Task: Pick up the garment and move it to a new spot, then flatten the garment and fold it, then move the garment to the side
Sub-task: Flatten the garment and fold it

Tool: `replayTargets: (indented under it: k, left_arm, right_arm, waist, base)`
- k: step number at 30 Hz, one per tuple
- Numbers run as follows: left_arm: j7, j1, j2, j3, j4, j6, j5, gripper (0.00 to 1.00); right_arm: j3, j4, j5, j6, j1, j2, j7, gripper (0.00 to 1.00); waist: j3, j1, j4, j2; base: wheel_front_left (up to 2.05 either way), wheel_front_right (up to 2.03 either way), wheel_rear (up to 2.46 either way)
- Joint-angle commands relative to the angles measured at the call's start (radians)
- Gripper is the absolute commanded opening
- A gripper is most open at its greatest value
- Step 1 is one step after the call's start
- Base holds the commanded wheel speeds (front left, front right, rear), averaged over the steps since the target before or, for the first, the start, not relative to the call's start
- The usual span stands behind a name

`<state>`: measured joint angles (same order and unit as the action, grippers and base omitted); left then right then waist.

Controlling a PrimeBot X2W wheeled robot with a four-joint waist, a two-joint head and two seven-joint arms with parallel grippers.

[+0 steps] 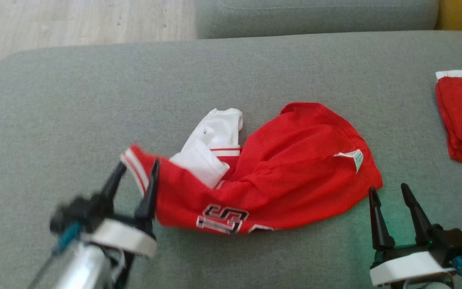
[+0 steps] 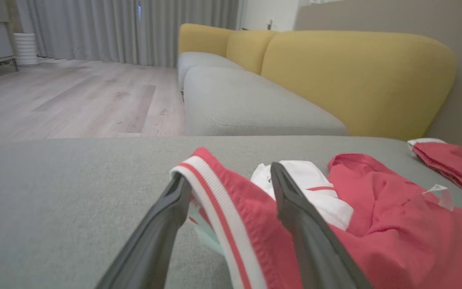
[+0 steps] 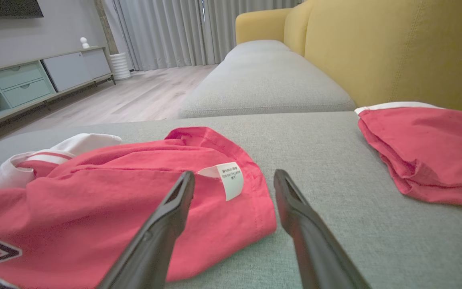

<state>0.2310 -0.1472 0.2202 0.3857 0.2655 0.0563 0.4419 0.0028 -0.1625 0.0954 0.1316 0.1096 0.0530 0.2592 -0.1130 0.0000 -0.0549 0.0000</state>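
Head view had the red garment (image 1: 295,168) lying bunched up on the grey sofa cushion (image 1: 94,100), roughly mid-cushion, with its long axis running side to side across the robot's front. Left gripper (image 1: 140,162) was right at the garment's left end. Its fingers (image 2: 150,241) stood wide apart with the red-and-white striped band (image 2: 215,188) sitting loose between them, not pinched as far as I could see, though I couldn't say whether the cloth brushed the inner finger. Right gripper (image 1: 388,187) sat just beside the opposite end, near the corner below the white label (image 1: 355,157). Its fingers (image 3: 159,228) were wide too with nothing in them, and the cloth lay ahead and to the left of the tips. So each arm had one end, and the left was the nearer one, basically straddling the hem. My guess is flattening was the job at hand, since the thing was a crumpled heap with a white sleeve (image 1: 211,144) poking out on top. Pulling the two ends apart along that long axis looked like the obvious way. Count-wise: two grippers, two fingers each, two red garments (the second red garment (image 1: 461,120) lay well apart at the far right of the cushion), one white sleeve showing, one label.
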Motion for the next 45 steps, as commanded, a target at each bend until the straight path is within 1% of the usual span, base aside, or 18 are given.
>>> replayTargets:
  k: [1,6,12,14,16,19,22,23,25,26,29,32,37,41,45]
  left_arm:
    - [-0.038,-0.101,0.057,-0.018,-0.058,0.015,-0.029,1.0]
    - [-0.132,-0.243,0.17,-0.028,-0.117,0.035,-0.073,1.0]
    - [-0.212,-0.369,0.264,-0.057,-0.152,0.046,-0.09,1.0]
    - [-0.227,-0.382,0.281,-0.077,-0.167,0.045,-0.074,1.0]
    - [-0.235,-0.376,0.284,-0.09,-0.175,0.04,-0.058,1.0]
    - [-0.264,-0.308,0.294,-0.103,-0.204,0.031,-0.022,1.0]
    - [-0.259,-0.186,0.287,-0.114,-0.249,-0.002,0.006,1.0]
    - [-0.246,-0.094,0.273,-0.115,-0.282,-0.027,0.022,1.0]
    - [-0.235,-0.015,0.255,-0.116,-0.309,-0.054,0.035,1.0]
    - [-0.232,0.015,0.248,-0.112,-0.321,-0.062,0.04,1.0]
    - [-0.23,0.048,0.242,-0.094,-0.341,-0.064,0.038,1.0]
    - [-0.24,0.009,0.25,-0.077,-0.348,-0.054,0.017,1.0]
    - [-0.293,-0.155,0.258,-0.033,-0.313,0.004,-0.006,1.0]
    - [-0.366,-0.313,0.25,0.002,-0.217,0.043,0.017,1.0]
    - [-0.454,-0.473,0.261,0.038,-0.078,0.064,0.044,1.0]
  right_arm:
    - [0.034,0.033,-0.004,-0.001,-0.037,0.02,0.003,1.0]
    - [0.046,0.033,-0.001,-0.001,-0.062,0.028,0.003,1.0]
    - [0.054,0.027,-0.001,-0.001,-0.07,0.032,0.003,1.0]
    - [0.053,0.023,0.0,-0.001,-0.069,0.031,0.003,1.0]
    - [0.05,0.023,0.001,-0.001,-0.068,0.03,0.003,1.0]
    - [0.042,0.023,0.003,-0.001,-0.057,0.025,0.003,1.0]
    - [0.038,0.025,0.003,-0.001,-0.044,0.02,0.003,1.0]
    - [0.026,0.029,0.004,-0.001,-0.031,0.017,0.003,1.0]
    - [0.017,0.03,0.004,-0.001,-0.017,0.014,0.003,1.0]
    - [0.013,0.03,0.004,-0.001,-0.014,0.013,0.003,1.0]
    - [0.012,0.03,0.001,-0.001,-0.015,0.013,0.003,1.0]
    - [0.024,0.03,-0.002,-0.001,-0.032,0.021,0.003,1.0]
    - [0.033,0.037,-0.003,-0.001,-0.062,0.029,0.003,1.0]
    - [0.048,0.041,-0.002,-0.001,-0.085,0.034,0.003,1.0]
    - [0.06,0.041,-0.001,-0.001,-0.107,0.034,0.003,1.0]
  waist:
    - [-0.012,0.0,0.009,0.0]
    - [-0.038,0.0,0.032,0.0]
    - [-0.046,0.0,0.063,0.0]
    - [-0.04,0.0,0.077,0.0]
    - [-0.035,0.0,0.084,0.0]
    - [-0.023,0.0,0.097,0.0]
    - [-0.016,0.0,0.097,0.0]
    - [-0.01,0.0,0.084,0.0]
    - [-0.003,0.0,0.066,0.0]
    - [-0.001,0.0,0.056,0.0]
    - [0.0,0.0,0.025,0.0]
    - [-0.004,0.0,0.013,0.0]
    - [-0.033,0.0,0.017,0.0]
    - [-0.078,0.0,0.045,0.0]
    - [-0.131,0.0,0.083,0.0]
  base:
    - [0.0,0.0,0.0]
    - [0.0,0.0,0.0]
    - [0.0,0.0,0.0]
    - [0.0,0.0,0.0]
    - [0.0,0.0,0.0]
    - [0.0,0.0,0.0]
    - [0.0,0.0,0.0]
    - [0.0,0.0,0.0]
    - [0.0,0.0,0.0]
    - [0.0,0.0,0.0]
    - [0.0,0.0,0.0]
    - [0.0,0.0,0.0]
    - [0.0,0.0,0.0]
    - [0.0,0.0,0.0]
    - [0.0,0.0,0.0]
